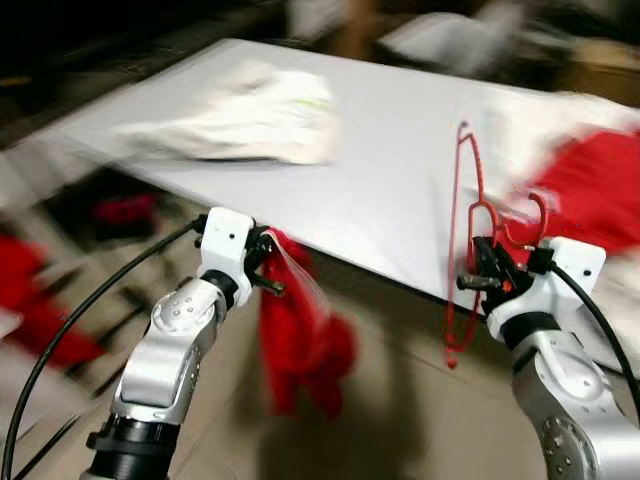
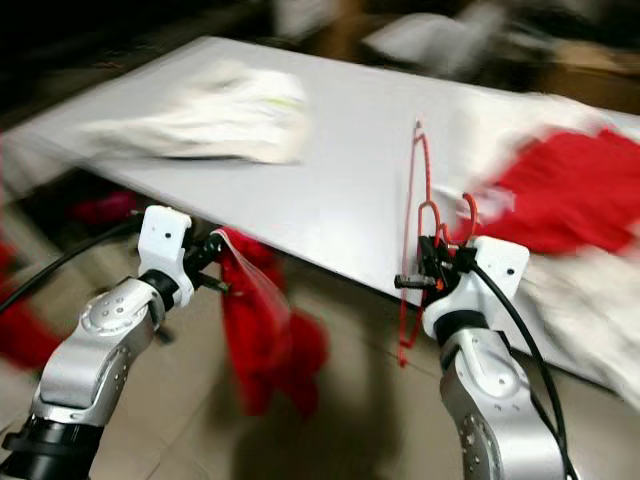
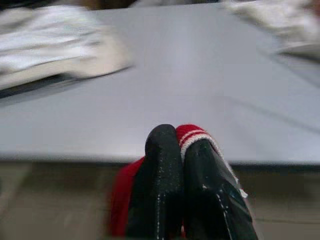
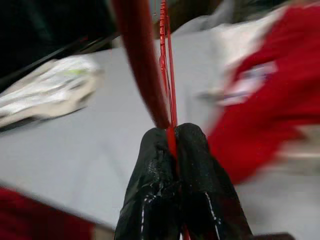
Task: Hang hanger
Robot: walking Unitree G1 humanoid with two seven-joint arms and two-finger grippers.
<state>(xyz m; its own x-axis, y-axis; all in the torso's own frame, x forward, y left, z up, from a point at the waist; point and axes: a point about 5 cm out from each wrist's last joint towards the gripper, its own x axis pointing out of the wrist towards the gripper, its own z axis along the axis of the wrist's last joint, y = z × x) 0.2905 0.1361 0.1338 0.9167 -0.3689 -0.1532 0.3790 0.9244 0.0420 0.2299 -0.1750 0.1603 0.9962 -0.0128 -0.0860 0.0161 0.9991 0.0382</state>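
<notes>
While everything smears with motion blur, we start on our left side, where the left gripper is pinched tight on a red garment with a white-striped trim. That cloth hangs down from the fingers, below the near edge of the large flat grey table, over the beige floor. Up on the table's left half lies a crumpled white garment, well apart from our fingers. Moving across, we reach the thin red wire hanger, held upright in the air just off the table's near edge, its frame standing tall above and dropping below our hand. Our right gripper is clamped on it, and the wrist view shows the wire squeezed between the two black fingers, near the curved hook. Farthest right, a heap of red and white clothes rests on the table.
</notes>
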